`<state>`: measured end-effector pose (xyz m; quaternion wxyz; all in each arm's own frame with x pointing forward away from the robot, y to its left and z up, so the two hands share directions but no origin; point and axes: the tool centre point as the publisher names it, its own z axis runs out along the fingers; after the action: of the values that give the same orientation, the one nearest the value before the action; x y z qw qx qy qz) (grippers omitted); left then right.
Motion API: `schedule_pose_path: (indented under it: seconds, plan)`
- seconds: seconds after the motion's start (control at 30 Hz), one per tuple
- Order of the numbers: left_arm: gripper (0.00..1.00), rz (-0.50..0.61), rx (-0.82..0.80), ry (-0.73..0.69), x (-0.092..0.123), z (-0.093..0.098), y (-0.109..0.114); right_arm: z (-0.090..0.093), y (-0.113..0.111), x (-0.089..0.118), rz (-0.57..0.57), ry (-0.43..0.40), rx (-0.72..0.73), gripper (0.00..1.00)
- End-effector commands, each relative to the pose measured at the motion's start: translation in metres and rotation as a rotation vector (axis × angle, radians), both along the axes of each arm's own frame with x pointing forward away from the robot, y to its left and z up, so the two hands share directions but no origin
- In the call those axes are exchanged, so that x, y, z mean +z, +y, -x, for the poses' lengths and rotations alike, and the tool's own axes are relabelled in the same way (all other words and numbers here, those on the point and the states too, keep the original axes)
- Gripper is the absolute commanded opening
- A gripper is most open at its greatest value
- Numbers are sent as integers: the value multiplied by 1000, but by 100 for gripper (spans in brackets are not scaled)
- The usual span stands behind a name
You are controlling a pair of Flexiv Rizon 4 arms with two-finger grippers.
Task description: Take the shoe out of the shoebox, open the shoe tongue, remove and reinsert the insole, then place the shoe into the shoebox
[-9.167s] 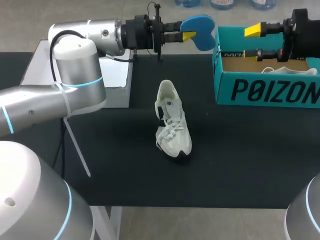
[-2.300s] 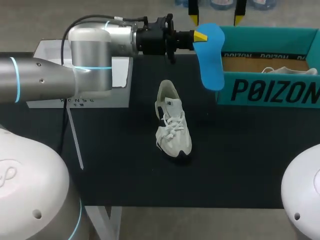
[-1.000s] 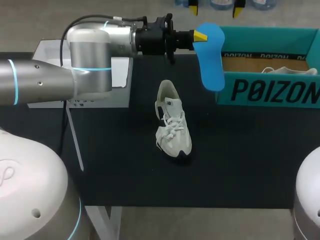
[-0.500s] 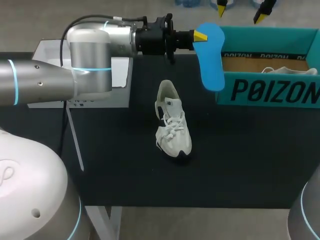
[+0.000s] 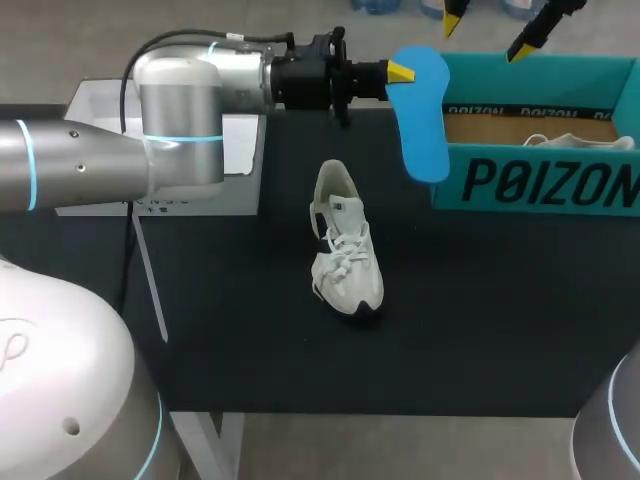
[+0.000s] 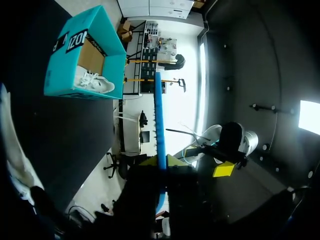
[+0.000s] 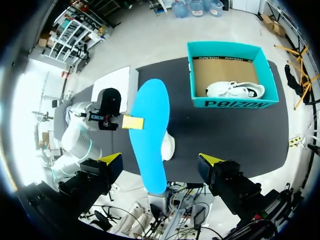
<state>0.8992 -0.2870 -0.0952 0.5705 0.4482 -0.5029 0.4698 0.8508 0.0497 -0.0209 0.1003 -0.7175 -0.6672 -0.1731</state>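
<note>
Moved: right gripper (image 5: pixel 490 30) has swung rightward, above the shoebox (image 5: pixel 520 182) far wall; left gripper (image 5: pixel 401 72) and insole (image 5: pixel 422 120) as before.
Left tool: clamped on the blue insole's upper end; the insole hangs in the air just beside the shoebox.
Right tool: fingers wide apart, nothing between them.
Shoe (image 5: pixel 343 240): white, on its sole mid-desk (image 5: pixel 480 320), toe toward the near edge.
Shoebox: teal, open, at the desk's far right corner; second white shoe (image 5: pixel 585 142) inside.

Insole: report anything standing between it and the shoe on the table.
Nothing visible does. The insole hangs from the left gripper over bare table; the shoe stands nearby, its opening uncovered. The shoebox is off to the side, the right gripper high above.
</note>
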Motion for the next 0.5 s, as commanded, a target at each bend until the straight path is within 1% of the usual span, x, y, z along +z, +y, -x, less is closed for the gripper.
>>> schedule_pose_path:
  seconds: [0.03,0.13,0.37,0.43,0.5]
  plan:
    - [0,-1,2,0,0,1,0,12,-10,-17,-499,-95,-42,100]
    - [0,-1,2,0,0,1,0,14,-11,-19,-600,-128,-45,100]
    - [0,17,1,-8,4,0,3,18,-8,-24,-770,-181,2,100]
    - [0,32,-1,-36,6,0,5,20,-5,-25,-790,-189,19,100]
    - [0,23,-13,-104,11,1,6,20,-3,-26,-802,-183,16,100]
